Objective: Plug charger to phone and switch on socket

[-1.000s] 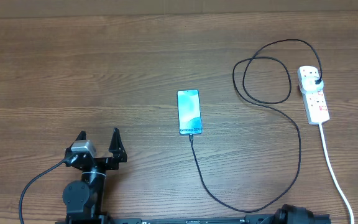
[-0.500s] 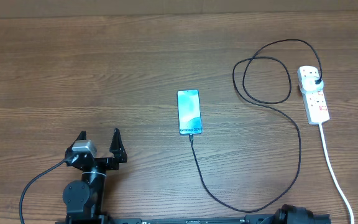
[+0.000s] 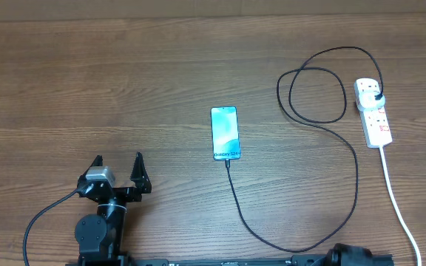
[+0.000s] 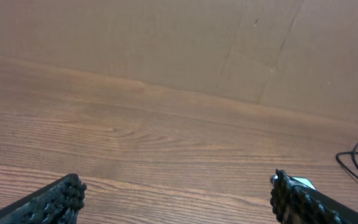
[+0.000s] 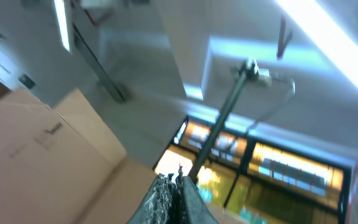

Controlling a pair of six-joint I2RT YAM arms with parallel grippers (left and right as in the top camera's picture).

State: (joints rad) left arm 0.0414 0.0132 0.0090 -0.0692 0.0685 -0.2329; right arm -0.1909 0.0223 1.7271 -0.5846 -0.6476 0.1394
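The phone (image 3: 225,133) lies in the middle of the table, its light blue screen up. The black charger cable (image 3: 324,118) runs from the phone's near end, curves right and loops to its plug head (image 3: 376,97) in the white socket strip (image 3: 373,112) at the right. The cable tip sits at the phone's near edge (image 3: 228,161). My left gripper (image 3: 118,166) is open and empty at the front left, well clear of the phone; its fingertips show in the left wrist view (image 4: 178,193). My right gripper (image 5: 174,182) is shut, empty, pointing up at the ceiling.
The socket's thick white cord (image 3: 399,207) runs toward the front right edge. A cardboard wall (image 4: 166,43) stands at the back of the table. The right arm's base (image 3: 353,256) sits at the front edge.
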